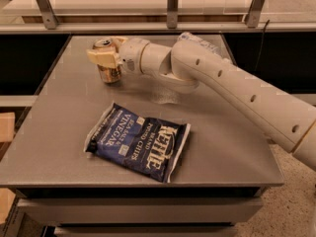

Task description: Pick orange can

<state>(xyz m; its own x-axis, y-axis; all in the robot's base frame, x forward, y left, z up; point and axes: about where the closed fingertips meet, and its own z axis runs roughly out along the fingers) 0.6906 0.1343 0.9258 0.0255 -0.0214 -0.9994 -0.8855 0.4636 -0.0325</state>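
The orange can (pixel 109 74) stands at the back left of the grey table (pixel 59 132), its silver top (pixel 102 44) showing above the gripper. My gripper (pixel 107 58) reaches in from the right and sits around the can's upper body. One cream finger (pixel 102 58) lies across the can's front and the other is behind it. The jaws are closed on the can. The can's base is at or just above the tabletop; I cannot tell which.
A blue Kettle chips bag (pixel 138 141) lies flat in the middle front of the table. A clear plastic bottle (pixel 197 40) is mostly hidden behind my white arm (pixel 232 88) at the back. Metal railing posts (pixel 172 6) stand behind the table.
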